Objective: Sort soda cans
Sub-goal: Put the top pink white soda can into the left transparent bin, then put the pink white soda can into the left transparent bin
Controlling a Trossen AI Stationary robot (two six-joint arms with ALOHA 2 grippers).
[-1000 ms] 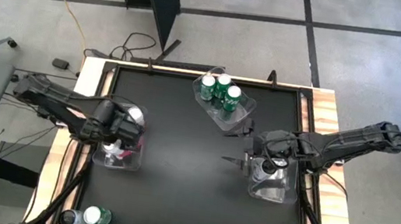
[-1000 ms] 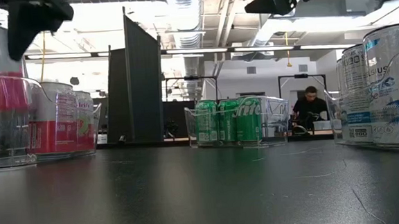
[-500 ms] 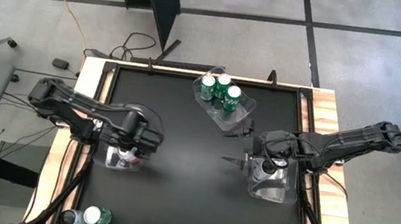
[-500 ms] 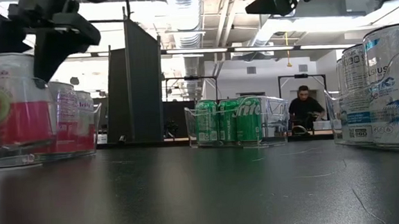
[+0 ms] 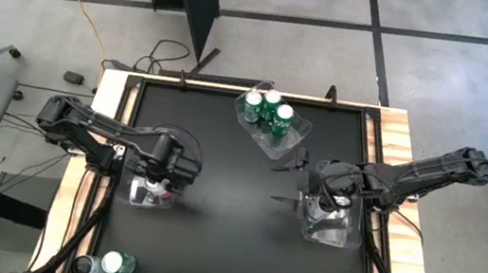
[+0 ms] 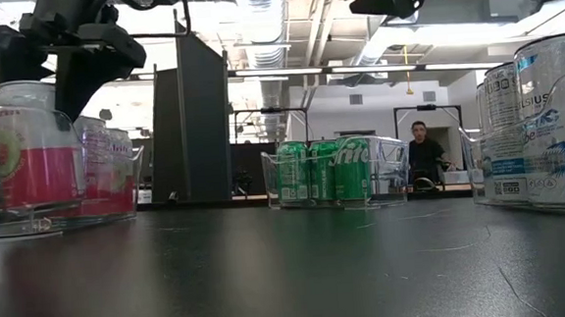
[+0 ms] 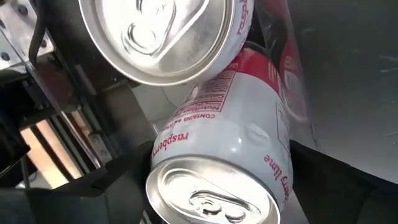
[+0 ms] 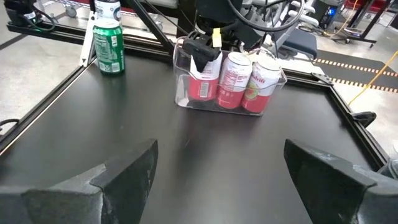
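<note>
I have the left gripper (image 5: 157, 182) spread around a red can (image 7: 230, 155), seemingly not clamped, while the right gripper (image 8: 217, 171) hangs released; smooth, thin-walled, best squeezed mid-body.

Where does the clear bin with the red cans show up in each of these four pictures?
High view: the bin of red cans sits at the table's left side, under the left hand.
Low view: bin at far left.
Left wrist view: its clear wall beside two red cans.
Right wrist view: bin across the table, holding three cans.
Shared landmark: the left hand above it.
</note>
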